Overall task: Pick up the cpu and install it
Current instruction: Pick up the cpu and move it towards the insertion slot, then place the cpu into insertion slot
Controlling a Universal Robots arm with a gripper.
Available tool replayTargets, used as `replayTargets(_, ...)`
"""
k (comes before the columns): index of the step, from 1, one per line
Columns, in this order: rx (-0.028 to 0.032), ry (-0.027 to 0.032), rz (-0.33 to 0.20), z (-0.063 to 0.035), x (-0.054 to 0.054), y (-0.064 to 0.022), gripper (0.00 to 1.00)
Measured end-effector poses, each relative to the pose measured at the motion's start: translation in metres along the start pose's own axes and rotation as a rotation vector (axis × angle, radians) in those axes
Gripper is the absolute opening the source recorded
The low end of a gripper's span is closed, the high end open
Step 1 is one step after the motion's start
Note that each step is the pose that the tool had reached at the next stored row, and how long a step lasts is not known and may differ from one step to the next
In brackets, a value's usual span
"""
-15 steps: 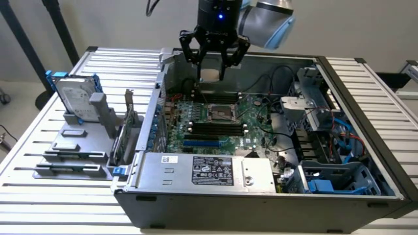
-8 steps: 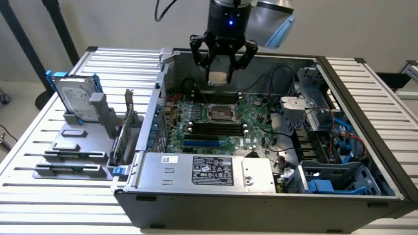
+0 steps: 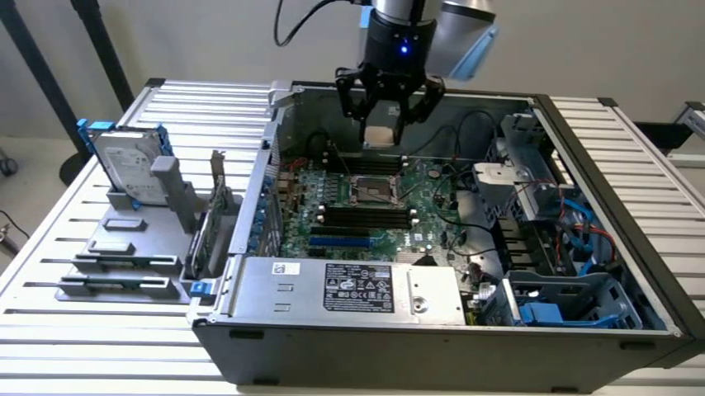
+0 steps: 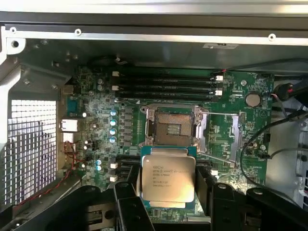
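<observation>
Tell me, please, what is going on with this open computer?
The robot arm's gripper holds the cpu by its edges, in the air above the motherboard inside the open computer case. The socket stands open and empty. The cpu hangs close to it and is not yet set in it.

cpu (image 4: pixel 168 179) in end effector (image 3: pixel 382 125), over mobo (image 4: pixel 94 103) — mobo w/ socket (image 4: pixel 172 127) in case (image 3: pixel 441 334)
</observation>
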State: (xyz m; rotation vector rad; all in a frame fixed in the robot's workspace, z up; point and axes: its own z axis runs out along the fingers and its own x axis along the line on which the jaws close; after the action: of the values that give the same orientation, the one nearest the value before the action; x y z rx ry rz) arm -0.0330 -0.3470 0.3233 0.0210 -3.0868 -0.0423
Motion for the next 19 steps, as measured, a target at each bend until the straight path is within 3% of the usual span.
replayTargets(6,-0.0001,-0.0001,0.0,0.0104,-0.0056,0.0042,0.55)
replayTargets(19,0.0006,0.0013,0.0,0.0104,-0.0057,0.0042,0.55)
